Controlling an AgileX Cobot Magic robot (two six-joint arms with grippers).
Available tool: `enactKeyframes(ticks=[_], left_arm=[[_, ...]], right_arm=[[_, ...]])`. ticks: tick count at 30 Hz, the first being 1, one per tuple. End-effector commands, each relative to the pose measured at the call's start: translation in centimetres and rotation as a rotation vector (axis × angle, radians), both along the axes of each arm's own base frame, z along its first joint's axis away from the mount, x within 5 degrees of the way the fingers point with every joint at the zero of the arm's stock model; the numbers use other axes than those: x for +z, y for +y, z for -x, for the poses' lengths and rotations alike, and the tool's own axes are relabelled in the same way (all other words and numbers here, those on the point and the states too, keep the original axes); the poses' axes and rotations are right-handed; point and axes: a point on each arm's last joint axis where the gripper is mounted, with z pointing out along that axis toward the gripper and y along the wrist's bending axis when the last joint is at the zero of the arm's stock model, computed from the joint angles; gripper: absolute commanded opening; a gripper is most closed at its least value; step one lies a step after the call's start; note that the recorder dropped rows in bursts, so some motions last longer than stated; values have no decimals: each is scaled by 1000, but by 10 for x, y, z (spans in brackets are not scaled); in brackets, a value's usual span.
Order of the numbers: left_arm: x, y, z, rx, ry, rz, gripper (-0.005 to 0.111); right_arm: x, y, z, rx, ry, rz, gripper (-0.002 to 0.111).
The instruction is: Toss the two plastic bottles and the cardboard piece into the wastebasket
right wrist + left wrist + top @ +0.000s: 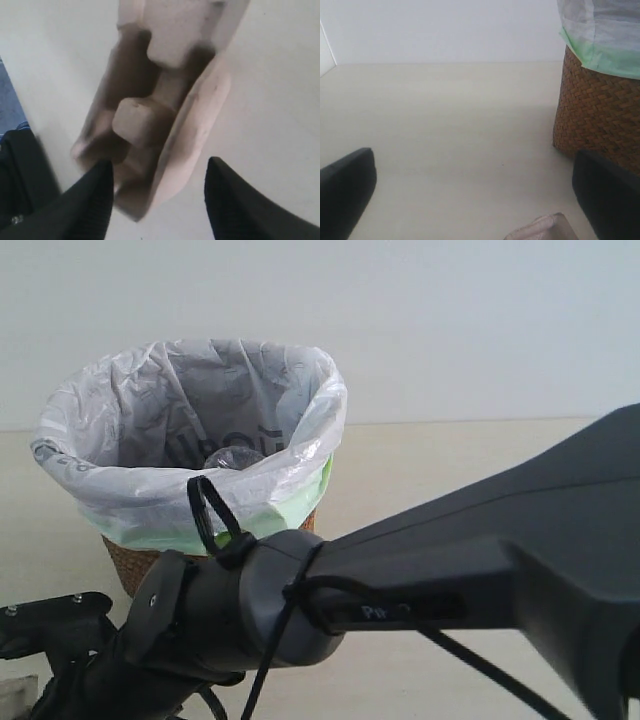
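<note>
The wastebasket point(190, 440), brown wicker with a whitish bag over a green one, stands at the back left; its wall point(600, 115) also shows in the left wrist view. Deep inside the bag lies a clear rounded shape point(235, 455) that looks like part of a bottle; no labels show. The beige cardboard piece point(160, 100) lies on the table. My right gripper point(157, 200) is open, its fingers on either side of the cardboard's near end, not closed on it. My left gripper point(475, 200) is open over bare table beside the basket, with a cardboard corner point(545, 230) near it.
My right arm point(450, 560) reaches across the front of the exterior view to the lower left and hides much of the table. Its wrist sits at the lower left. A pale wall stands behind the table.
</note>
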Motion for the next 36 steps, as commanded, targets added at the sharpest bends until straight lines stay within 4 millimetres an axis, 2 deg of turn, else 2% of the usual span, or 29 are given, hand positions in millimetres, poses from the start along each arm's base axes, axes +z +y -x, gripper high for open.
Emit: enactKeyframes(ticks=[1,10,15,20,27,36], left_arm=[[2,0,0,-5,-15,10,108],[2,0,0,-5,-15,10,108],[2,0,0,-5,-15,10,108],[2,0,0,-5,-15,10,108],[2,0,0,-5,-15,10,108],[2,0,0,-5,-15,10,108]], right_arm=[[-9,0,0,27,-14,28,42],[-23,0,-2,-2,-10,62,39],[-22,0,-2,2,-14,60,0],[-15,-2,1,35,3,60,0],[16,-6,2,42,-23,36,0],[36,-38,-6,-1,-76,137,0]])
